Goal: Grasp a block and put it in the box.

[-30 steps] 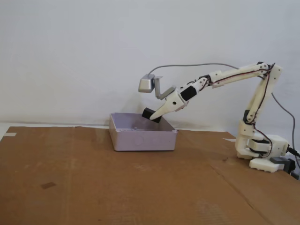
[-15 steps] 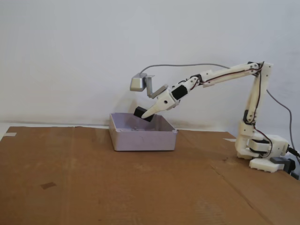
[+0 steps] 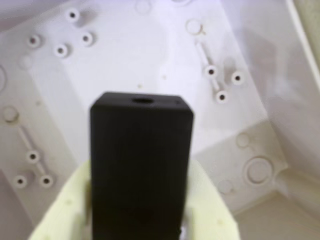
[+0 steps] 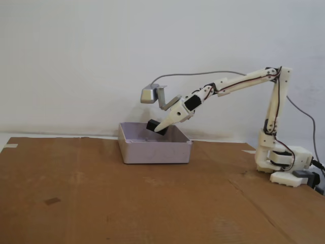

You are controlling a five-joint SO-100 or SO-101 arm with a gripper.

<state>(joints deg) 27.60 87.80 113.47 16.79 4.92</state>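
- No text, label, brand name, number or sign can be read in the wrist view or in the fixed view.
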